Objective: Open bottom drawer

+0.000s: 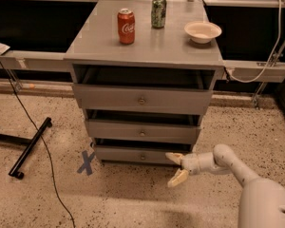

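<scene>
The bottom drawer (133, 154) is the lowest, narrowest grey front of the cabinet, with a small round knob (143, 156) at its centre. It stands slightly out, with a dark gap above it. My gripper (175, 168) is low, just right of the drawer's right end, at floor level. Its two cream fingers are spread apart, one (173, 157) near the drawer's corner and one (178, 178) lower towards the floor. It holds nothing. The white arm runs in from the lower right.
The middle drawer (142, 131) and top drawer (141, 99) are above. On the cabinet top stand a red can (126, 26), a green can (158, 12) and a white bowl (202, 31). A blue X (86, 162) marks the floor on the left, beside a black stand leg (31, 147) and cable.
</scene>
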{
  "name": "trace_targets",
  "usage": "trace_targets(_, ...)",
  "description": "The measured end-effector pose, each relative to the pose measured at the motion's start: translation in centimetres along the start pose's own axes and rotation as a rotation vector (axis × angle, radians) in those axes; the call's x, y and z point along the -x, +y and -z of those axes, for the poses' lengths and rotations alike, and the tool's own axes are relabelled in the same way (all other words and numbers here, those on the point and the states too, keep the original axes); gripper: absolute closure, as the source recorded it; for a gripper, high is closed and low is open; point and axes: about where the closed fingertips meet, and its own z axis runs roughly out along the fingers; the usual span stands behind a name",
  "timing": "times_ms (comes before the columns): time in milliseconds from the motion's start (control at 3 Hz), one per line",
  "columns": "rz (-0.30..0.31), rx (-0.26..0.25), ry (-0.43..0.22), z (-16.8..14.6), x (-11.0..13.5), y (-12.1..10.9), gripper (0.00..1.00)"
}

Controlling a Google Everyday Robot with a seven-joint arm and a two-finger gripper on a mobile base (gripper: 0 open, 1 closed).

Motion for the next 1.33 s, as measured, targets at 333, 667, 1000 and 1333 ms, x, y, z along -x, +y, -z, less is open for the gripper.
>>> trace_targets(333,-0.037,0.029,-0.005,-0.5,-0.8,0.0,0.00)
trace_targets(667,-0.026,0.001,0.029,-1.6,-5.3,-0.3,0.00)
trace_targets(1000,0.021,-0.082,0.080,-2.0,-9.8,-1.5,0.00)
trace_targets(1333,0.052,-0.149,0.086,-1.7,-12.2,-2.5,0.00)
